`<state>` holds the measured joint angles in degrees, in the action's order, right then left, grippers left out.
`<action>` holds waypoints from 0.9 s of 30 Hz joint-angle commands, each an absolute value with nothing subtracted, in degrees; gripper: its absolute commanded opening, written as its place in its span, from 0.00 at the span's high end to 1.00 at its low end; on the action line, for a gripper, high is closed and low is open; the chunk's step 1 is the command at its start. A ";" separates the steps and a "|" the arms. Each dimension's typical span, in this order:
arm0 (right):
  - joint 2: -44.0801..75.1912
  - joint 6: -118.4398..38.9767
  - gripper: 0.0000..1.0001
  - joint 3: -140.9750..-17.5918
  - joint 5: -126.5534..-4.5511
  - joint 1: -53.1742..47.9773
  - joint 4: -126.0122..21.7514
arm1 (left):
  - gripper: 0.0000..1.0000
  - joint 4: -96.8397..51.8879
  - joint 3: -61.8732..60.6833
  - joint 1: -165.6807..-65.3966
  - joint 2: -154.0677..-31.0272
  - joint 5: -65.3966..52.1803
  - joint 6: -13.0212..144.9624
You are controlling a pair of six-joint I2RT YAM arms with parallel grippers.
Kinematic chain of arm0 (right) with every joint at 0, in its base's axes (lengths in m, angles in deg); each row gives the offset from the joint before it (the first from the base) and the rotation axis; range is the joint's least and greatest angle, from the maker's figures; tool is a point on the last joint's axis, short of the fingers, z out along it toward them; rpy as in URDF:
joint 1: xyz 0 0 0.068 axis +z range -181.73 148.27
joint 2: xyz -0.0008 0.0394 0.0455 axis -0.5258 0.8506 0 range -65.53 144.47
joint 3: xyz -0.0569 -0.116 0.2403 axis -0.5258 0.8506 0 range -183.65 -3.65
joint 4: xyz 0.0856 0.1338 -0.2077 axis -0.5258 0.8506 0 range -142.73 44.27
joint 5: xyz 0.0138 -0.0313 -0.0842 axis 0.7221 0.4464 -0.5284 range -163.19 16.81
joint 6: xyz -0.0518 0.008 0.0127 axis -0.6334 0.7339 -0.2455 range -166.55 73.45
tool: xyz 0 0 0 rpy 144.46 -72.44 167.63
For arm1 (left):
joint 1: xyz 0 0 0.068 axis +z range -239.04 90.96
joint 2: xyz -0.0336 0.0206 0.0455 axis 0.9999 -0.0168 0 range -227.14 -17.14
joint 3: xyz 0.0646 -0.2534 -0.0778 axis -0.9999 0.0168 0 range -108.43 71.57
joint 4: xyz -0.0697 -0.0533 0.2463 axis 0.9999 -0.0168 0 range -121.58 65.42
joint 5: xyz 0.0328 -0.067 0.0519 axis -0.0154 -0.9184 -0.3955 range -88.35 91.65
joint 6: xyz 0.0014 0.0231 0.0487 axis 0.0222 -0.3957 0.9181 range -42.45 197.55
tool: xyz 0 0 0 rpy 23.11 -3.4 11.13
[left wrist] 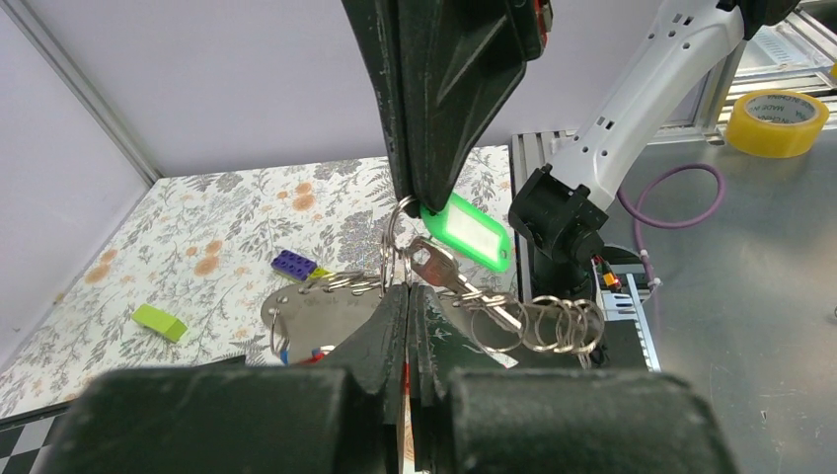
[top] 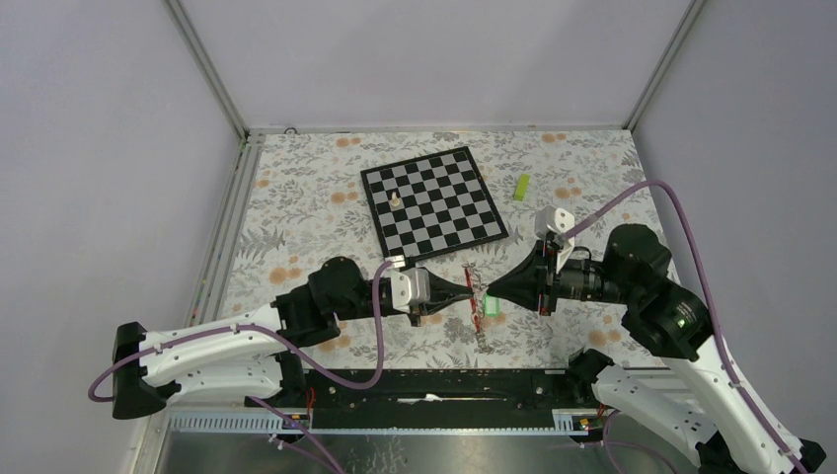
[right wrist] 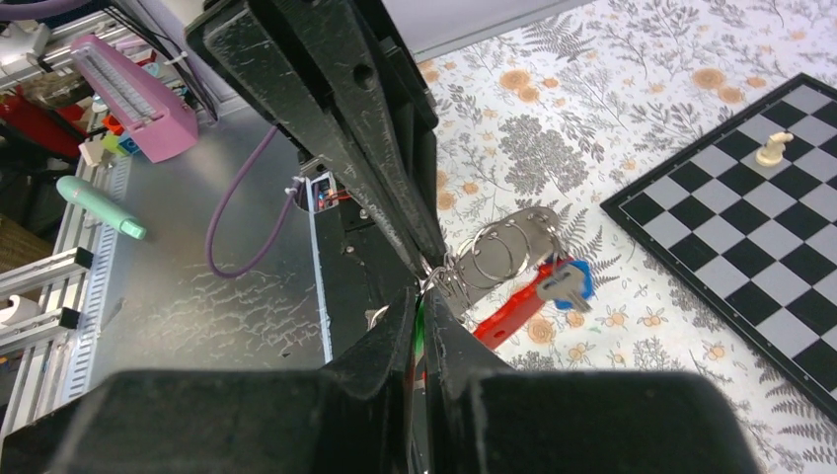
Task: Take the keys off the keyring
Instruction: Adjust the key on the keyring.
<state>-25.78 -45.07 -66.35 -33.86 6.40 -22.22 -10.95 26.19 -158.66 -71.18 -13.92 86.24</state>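
Silvery metal, bunched at mid-table just past the arm bases: the keyring [top: 479, 294], pinched from two sides. At its 9 o'clock, left claw [top: 470, 293], clamped shut on the ring. At its 3 o'clock, right claw [top: 488, 293], tip to tip with the other and likewise closed on the ring.

From the left wrist: a loop of the ring running from the shut fingers [left wrist: 385, 336] up to the other claw's tip at 12 o'clock, the keys [left wrist: 434, 265] threaded on it. Green tag [left wrist: 469, 229] at 1 o'clock, a string of small rings [left wrist: 543, 321] trailing off to 3 o'clock, purple block [left wrist: 294, 264] at 10 o'clock on the flowered table [top: 296, 197].

From the right wrist: blue-headed key [right wrist: 570, 283] and red strap [right wrist: 508, 311] at 3 o'clock off the tips.

Farther out, overhead: chessboard [top: 434, 202] at 11 o'clock from the bunch, with one pale chess piece [top: 395, 197] upright on it. Lime block [top: 521, 186] at 1 o'clock, just off the board's far right corner.
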 commanded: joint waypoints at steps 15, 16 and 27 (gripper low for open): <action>-27.07 -39.23 1.00 -63.39 -31.70 6.28 -33.26 | 0.95 -9.05 23.30 -158.74 -71.92 -14.55 84.89; -26.85 -39.24 1.00 -63.58 -31.38 6.26 -33.26 | 0.93 -9.18 23.24 -158.74 -72.10 -14.47 84.86; -26.27 -38.99 1.00 -63.77 -30.21 6.31 -32.27 | 0.69 -8.92 23.67 -158.74 -71.72 -13.07 84.85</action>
